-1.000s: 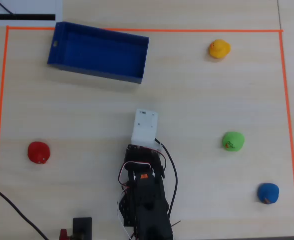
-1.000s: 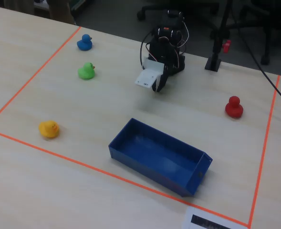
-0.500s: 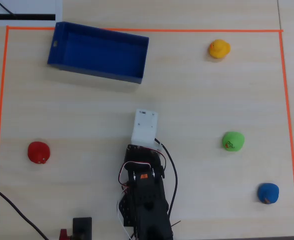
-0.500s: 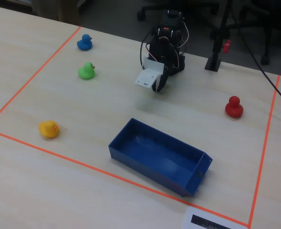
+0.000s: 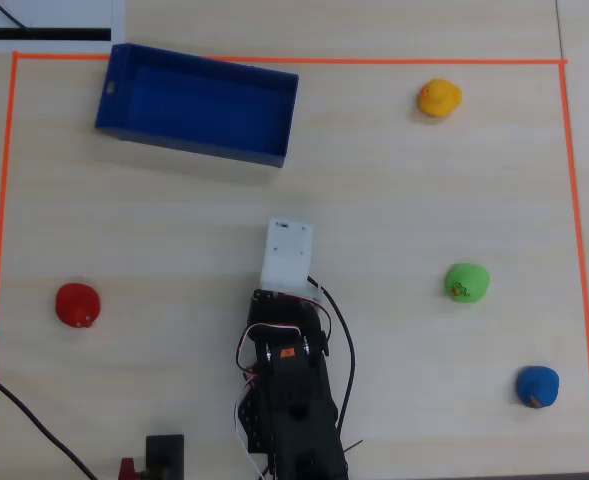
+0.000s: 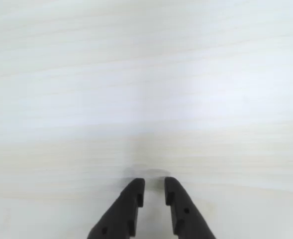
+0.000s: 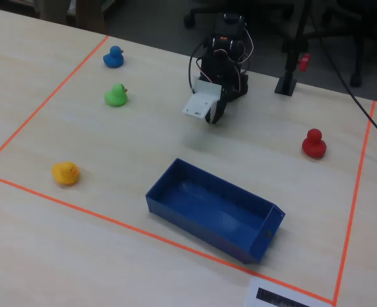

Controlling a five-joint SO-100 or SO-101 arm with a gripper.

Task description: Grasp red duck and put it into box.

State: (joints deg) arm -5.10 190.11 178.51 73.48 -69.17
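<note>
Since a second ago the arm's white block (image 5: 286,255) has barely moved in the overhead view — little else is changing. In the wrist view the gripper (image 6: 154,190) is hanging over bare table with its two dark fingers (image 6: 128,205) nearly together, only a thin gap between them, gripping nothing and touching nothing. The red duck (image 5: 77,304) is sitting well apart to the arm's left in the overhead view, near the orange tape line (image 5: 1,200), with open table between it and the arm. The box (image 5: 197,103) is lying at the far left, its inside bare. A yellow duck (image 5: 439,98), a green duck (image 5: 467,282) and a blue duck (image 5: 537,386) are standing along the right side. The table (image 7: 111,256) is pale wood — office chair bases (image 7: 207,9) are showing in the dark beyond its far edge in the fixed view.
</note>
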